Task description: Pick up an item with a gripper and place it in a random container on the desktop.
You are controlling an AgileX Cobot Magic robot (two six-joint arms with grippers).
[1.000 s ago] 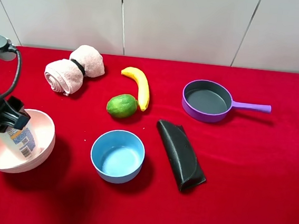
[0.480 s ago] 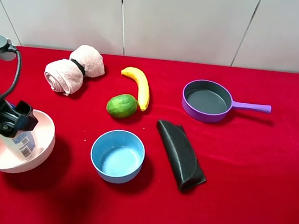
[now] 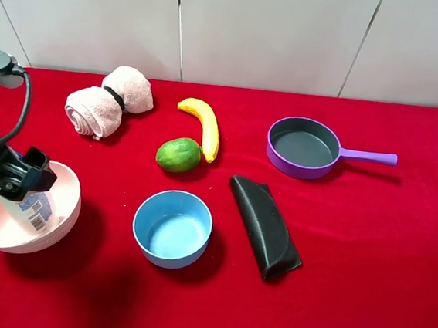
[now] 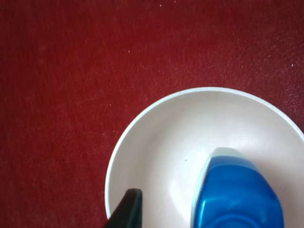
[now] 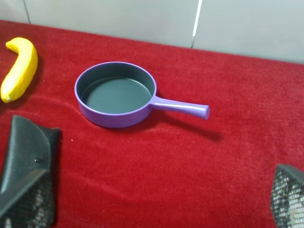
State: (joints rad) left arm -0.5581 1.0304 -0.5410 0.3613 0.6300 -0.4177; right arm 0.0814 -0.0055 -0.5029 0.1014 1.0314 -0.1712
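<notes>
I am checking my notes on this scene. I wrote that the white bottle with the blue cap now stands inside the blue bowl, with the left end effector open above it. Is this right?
One detail is wrong: the bottle stands inside the pale pink bowl, not the blue bowl, which is empty. The exterior high view shows this. The left end effector is indeed open above it.

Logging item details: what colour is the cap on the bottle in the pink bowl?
Blue, on the bottle standing in the pink bowl; the left wrist view shows it best.
</notes>
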